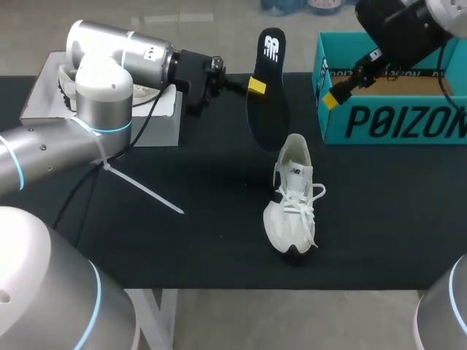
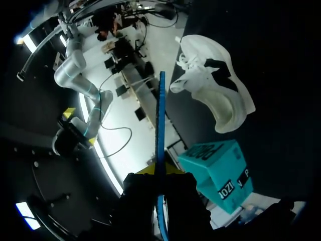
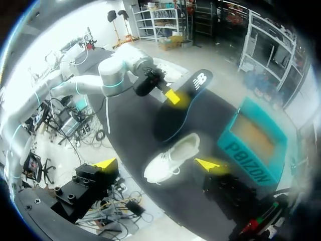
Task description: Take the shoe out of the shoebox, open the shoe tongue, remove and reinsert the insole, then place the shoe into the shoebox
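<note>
The shoe (image 1: 294, 197) stands on its sole on the dark surface (image 1: 182, 240), out of the shoebox (image 1: 394, 120). Its toe points to 6 o'clock and its open mouth to 12 in the head view. With the shoe as the dial's centre, the black insole (image 1: 268, 109) hangs at about 11 o'clock, clear of the surface. The left jaws are clamped on its edge partway along. The left wrist view shows it edge-on between the two yellow tips.

The grip at the side leaves both ends free. The lower end sits near the shoe's mouth, which suits feeding it back in, so I judge removal done and reinsertion as the step in hand.

The teal shoebox lies open at about 2 o'clock, well apart from the shoe, so its walls should not hinder the work. The right jaws stand wide apart and empty by the box's near left corner. They are probably kept out of the way, though close enough to steady the shoe.
</note>
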Motion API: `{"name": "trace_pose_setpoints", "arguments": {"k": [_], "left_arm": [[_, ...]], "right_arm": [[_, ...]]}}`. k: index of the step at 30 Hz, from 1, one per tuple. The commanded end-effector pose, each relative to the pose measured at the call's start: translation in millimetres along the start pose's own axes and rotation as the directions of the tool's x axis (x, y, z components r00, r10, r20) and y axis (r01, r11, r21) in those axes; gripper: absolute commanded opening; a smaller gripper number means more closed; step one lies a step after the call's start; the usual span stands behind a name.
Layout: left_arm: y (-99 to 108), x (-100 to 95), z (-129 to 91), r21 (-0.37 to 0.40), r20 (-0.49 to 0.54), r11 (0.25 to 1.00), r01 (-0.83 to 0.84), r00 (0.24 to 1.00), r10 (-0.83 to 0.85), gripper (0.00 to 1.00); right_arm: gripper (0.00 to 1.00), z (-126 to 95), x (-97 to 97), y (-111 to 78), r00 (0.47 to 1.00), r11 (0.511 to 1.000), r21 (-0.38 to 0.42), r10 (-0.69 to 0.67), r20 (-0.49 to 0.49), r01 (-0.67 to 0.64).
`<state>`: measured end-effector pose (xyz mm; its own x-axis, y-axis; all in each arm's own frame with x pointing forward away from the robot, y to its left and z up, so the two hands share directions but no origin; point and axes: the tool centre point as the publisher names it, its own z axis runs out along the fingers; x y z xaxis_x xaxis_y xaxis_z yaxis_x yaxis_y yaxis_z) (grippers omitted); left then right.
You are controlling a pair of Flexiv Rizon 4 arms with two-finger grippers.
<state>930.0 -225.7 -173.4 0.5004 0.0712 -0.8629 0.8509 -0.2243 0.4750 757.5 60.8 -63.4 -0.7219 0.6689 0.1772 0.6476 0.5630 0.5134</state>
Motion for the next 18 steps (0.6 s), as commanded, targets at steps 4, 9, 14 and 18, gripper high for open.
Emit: {"name": "trace_pose_setpoints", "arguments": {"k": [4, 9, 14, 18], "left_arm": [[0, 0.4, 0, -0.001, 0.001, 1.0, -0.003, 1.0, 0.003, 0.0], [0, 0.4, 0, -0.001, 0.001, 1.0, -0.003, 1.0, 0.003, 0.0], [0, 0.4, 0, -0.001, 0.001, 1.0, -0.003, 1.0, 0.003, 0.0], [0, 0.4, 0, -0.001, 0.001, 1.0, -0.003, 1.0, 0.003, 0.0]], "right_arm": [[1.0, 14, -11.5, -3.3, 0.965, 0.992, -0.107, 0.041, -0.257, -0.07], [1.0, 24, -5.5, -2.0, 0.955, 0.987, -0.138, 0.04, -0.295, -0.084], [1.0, 38, -8.6, 6.7, 0.945, 0.977, -0.162, 0.079, -0.317, -0.136], [1.0, 47, -13.6, 16.6, 0.931, 0.966, -0.19, 0.098, -0.35, -0.173]]}}
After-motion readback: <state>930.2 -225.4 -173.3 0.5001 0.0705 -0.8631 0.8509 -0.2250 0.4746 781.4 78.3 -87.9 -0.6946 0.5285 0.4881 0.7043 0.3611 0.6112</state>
